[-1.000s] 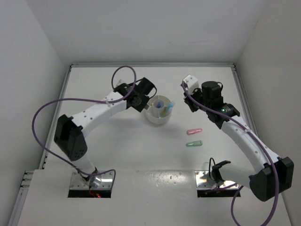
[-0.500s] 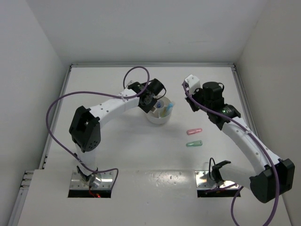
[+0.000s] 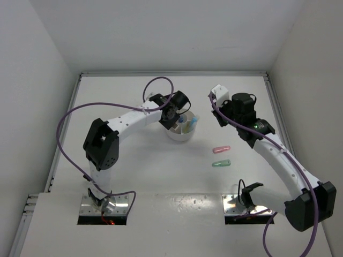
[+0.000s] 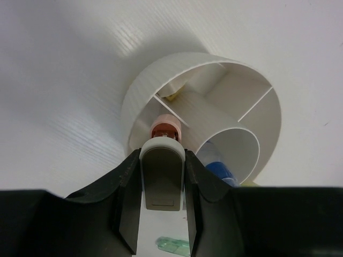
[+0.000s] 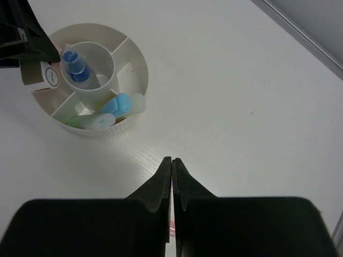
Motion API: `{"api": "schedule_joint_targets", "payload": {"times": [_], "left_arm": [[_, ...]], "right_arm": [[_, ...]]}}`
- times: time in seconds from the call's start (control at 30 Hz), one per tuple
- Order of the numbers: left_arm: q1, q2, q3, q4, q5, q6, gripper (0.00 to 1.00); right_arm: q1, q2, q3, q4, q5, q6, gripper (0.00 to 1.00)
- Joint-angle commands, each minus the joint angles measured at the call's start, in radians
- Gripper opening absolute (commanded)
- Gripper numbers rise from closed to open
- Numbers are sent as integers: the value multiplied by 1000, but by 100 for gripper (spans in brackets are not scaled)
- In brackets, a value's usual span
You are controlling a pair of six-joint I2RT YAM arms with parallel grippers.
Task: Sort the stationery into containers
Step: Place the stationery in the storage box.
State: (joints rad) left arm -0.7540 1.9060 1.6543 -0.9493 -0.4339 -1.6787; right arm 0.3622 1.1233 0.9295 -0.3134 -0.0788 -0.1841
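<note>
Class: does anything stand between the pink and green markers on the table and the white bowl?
Nothing visible: only bare table separates the pink marker, green marker and bowl. The left pincer holds an eraser at the bowl's opposite side.

1. The bowl [image 5: 136,59] is white, inner walls included, and the table [image 3: 134,176] is white too
2. The pen [image 5: 72,58] is blue with a clear barrel
3. Inside the bowl, one marker is light blue [image 5: 119,104] and a pale green marker [image 5: 86,122] lies beside it
4. A yellowish piece [image 4: 172,96] and a pinkish-red cap [image 4: 164,128] show in the bowl
5. On the table, the pink marker [image 3: 221,149] is pastel and the mint green marker [image 3: 221,163] is pale
6. The eraser [image 4: 162,176] is light grey, set between the black fingers of the left gripper [image 4: 162,155]
7. The right gripper [image 5: 172,160] is black
8. The arms [image 3: 278,160] are white with black joints, and their cables [image 3: 67,115] are purple
</note>
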Motion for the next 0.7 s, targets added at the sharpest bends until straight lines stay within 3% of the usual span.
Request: {"api": "schedule_joint_targets", "payload": {"times": [0.0,0.1,0.37,0.5,0.53,0.67], "left_arm": [[-15,10,35,0,7,19,7],[-15,10,35,-20,7,19,25],[-15,10,44,-31,17,37,37],[-15,10,55,-31,17,37,38],[-15,10,64,-31,17,37,45],[-5,10,64,-31,38,48,45]], "right_arm": [[-3,-23,-1,50,5,-9,0],[-3,-23,-1,50,5,-9,0],[-3,-23,-1,50,5,-9,0],[-3,-23,-11,50,-4,-9,0],[-3,-23,-11,50,-4,-9,0],[-3,-33,-11,50,-4,-9,0]]}}
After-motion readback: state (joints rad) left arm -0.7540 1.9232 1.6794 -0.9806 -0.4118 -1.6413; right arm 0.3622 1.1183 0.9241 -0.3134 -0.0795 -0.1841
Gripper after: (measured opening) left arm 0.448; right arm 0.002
